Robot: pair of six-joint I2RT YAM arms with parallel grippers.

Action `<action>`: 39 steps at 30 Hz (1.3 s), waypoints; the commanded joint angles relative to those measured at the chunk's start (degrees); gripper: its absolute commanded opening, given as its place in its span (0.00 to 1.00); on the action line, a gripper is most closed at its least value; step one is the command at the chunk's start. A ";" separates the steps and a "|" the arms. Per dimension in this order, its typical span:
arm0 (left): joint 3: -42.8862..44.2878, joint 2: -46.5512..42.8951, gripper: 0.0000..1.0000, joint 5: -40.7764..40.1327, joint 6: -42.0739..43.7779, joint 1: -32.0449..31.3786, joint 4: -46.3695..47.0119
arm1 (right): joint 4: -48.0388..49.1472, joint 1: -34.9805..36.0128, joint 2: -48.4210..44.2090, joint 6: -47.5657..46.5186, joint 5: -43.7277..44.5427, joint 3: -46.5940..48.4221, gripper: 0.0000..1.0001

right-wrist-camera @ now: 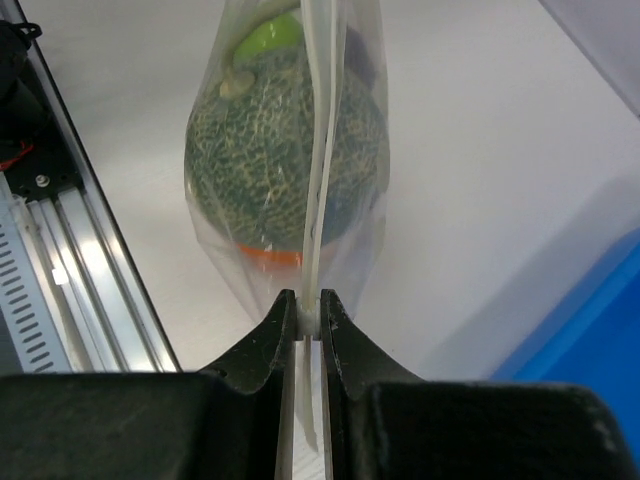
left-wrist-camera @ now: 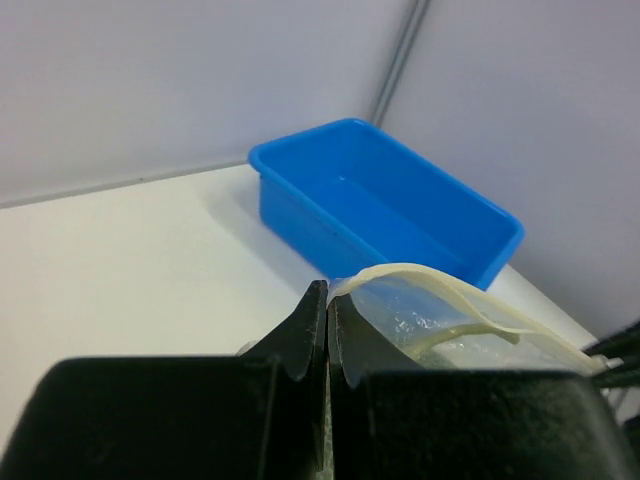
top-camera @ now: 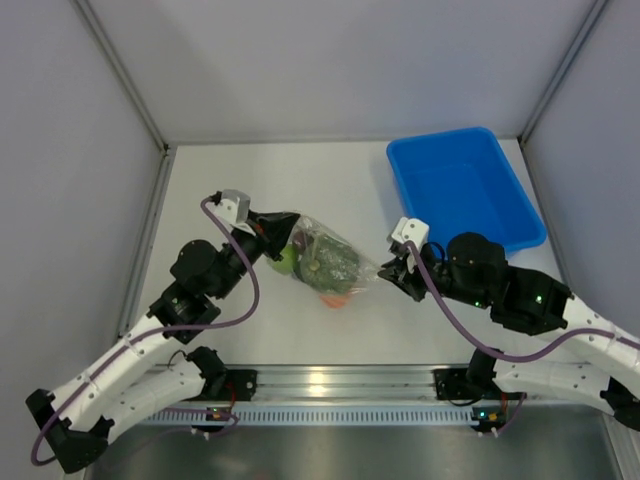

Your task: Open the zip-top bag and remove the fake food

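- The clear, crinkly plastic zip-top bag point(top-camera: 325, 258) hangs stretched between the two grippers over the middle of the white table point(top-camera: 250, 180); whether its underside touches the surface I cannot tell
- The left gripper point(top-camera: 284, 234) has its black fingers pressed together on the bag's left end; its wrist view shows the pale zip strip point(left-wrist-camera: 440, 290) leaving right at the fingertips
- The right gripper point(right-wrist-camera: 310, 312) is narrowed to a thin slit, pinching the film and the white zip strip at the bag's right end; nothing else is in its jaws
- The fake food is all inside the bag: a netted grey-green melon ball point(right-wrist-camera: 280, 165) fills most of it; a green apple point(right-wrist-camera: 268, 35) sits on the far side of it from the right gripper; an orange piece point(right-wrist-camera: 268, 257) is wedged below the melon
- The blue rectangular plastic bin point(top-camera: 465, 190) stands at the far right of the table, well apart from the bag; nothing shows in it
- Progress, as I judge it: both ends are gripped, so the hold for opening is set; in the left wrist view the zip strip arches in two strands, which may mean the mouth is starting to part, but that is not certain
- Left to do: widen the mouth fully; take out every toy piece; none is out yet
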 commanded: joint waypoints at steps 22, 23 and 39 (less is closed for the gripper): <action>0.80 10.64 0.00 19.03 0.96 1.19 10.13 | 5.23 -0.63 0.15 14.01 2.02 -11.18 0.06; 0.71 11.08 0.00 20.26 1.40 1.27 10.13 | 5.77 -0.72 0.68 14.36 2.99 -12.32 0.08; -0.08 16.01 0.00 27.65 -0.09 4.70 10.31 | 2.78 -1.25 -3.80 17.17 7.47 -13.22 0.46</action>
